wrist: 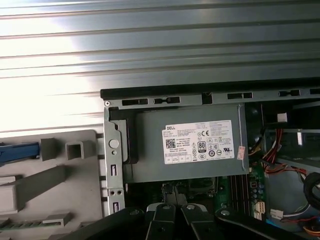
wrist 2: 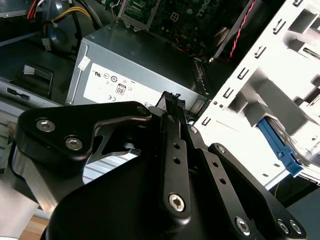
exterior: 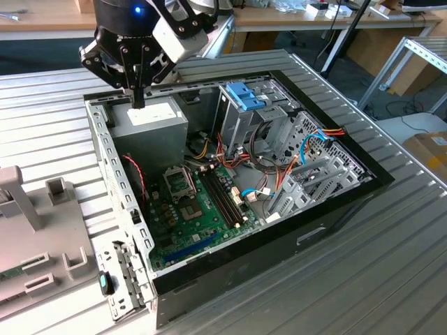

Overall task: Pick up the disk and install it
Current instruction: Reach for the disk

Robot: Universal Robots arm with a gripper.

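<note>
The disk shows as a bright blue carrier edge lying in a grey moulded holder on the table beside the open computer case. The second wrist view catches the disk's same blue edge in that holder. Most of the disk is hidden or cut off. My gripper hangs over the back corner of the case, just above the grey power supply box. Its black fingers are shut together on nothing, as the gripper shows in both wrist views.
The open case holds a green motherboard, bundled cables and a silver drive cage with a blue latch on top. The grey holder sits at the exterior view's left. A ribbed metal table lies all around.
</note>
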